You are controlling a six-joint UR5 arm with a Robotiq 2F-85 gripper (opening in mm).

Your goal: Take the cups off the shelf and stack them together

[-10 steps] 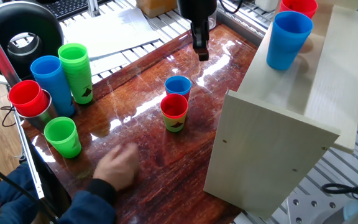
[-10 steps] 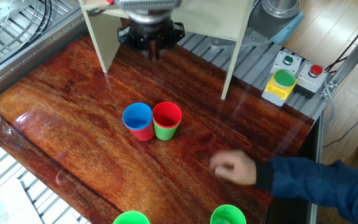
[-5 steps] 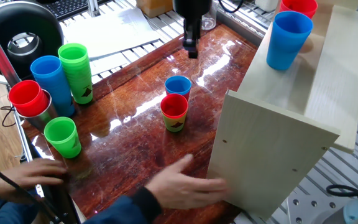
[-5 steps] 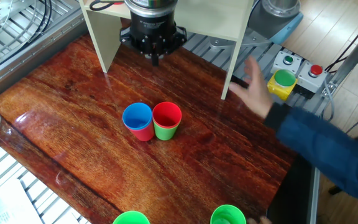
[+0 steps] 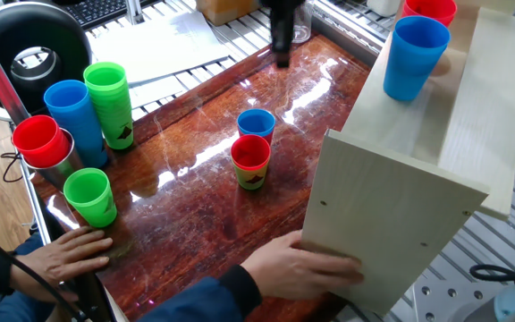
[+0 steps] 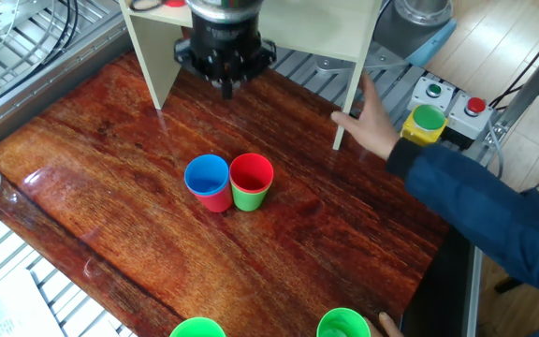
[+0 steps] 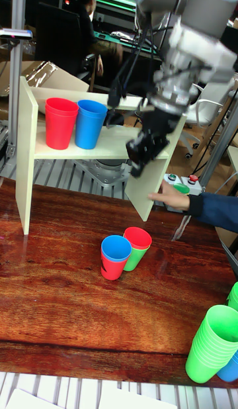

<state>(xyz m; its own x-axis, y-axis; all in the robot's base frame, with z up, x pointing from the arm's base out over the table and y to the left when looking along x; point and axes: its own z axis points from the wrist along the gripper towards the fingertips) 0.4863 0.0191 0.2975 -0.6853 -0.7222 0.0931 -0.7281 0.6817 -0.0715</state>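
Note:
A blue cup [image 5: 414, 55] and a red cup [image 5: 429, 9] stand upright on the pale shelf [image 5: 401, 206]; the tall view shows them side by side, red cup [image 7: 61, 121] and blue cup [image 7: 89, 123]. On the table stand two nested pairs: a blue cup in a red one [image 6: 207, 181] and a red cup in a green one [image 6: 251, 181], touching each other. My gripper [image 5: 282, 55] hangs above the table's far side, fingers together and holding nothing, well apart from both pairs. It shows in front of the shelf [image 7: 26, 151] as gripper [image 7: 137, 165].
A person's hand [image 5: 307, 268] holds the shelf's near side board; another hand [image 5: 74, 250] rests at the table's front left. At the left stand a tall green stack [image 5: 110, 103], a blue cup [image 5: 70, 112], a single green cup [image 5: 89, 197] and a red cup in metal [image 5: 38, 139].
My gripper has risen and drawn back toward the table's far edge. The person's hand moved from the table onto the shelf's side board, and a second hand came to the front left.

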